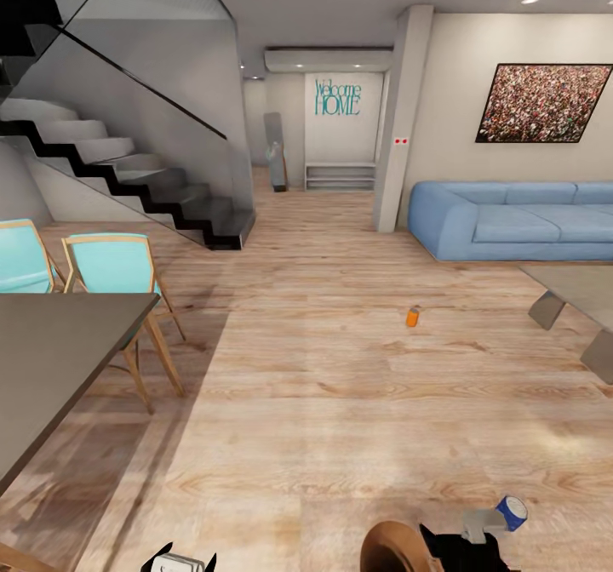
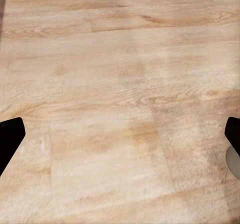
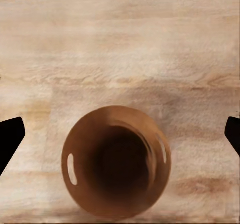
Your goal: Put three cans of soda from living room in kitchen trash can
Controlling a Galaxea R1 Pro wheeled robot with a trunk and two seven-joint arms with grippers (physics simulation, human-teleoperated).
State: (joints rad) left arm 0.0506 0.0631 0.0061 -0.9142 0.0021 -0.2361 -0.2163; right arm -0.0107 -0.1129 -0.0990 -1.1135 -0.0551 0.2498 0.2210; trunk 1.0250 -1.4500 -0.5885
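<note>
Soda cans lie apart on the wood floor [image 1: 340, 402]: orange can [image 1: 413, 317] mid-room, blue can [image 1: 512, 512] near the bin [image 3: 116, 162], which sits under the spread right gripper [image 3: 120, 134]. Left gripper [image 2: 120, 139] is spread over floor.

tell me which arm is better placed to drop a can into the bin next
Right, likely. The right wrist view looks straight down into the trash can, and the blue can sits by the right arm in the head view. The left gripper faces bare floor.
</note>
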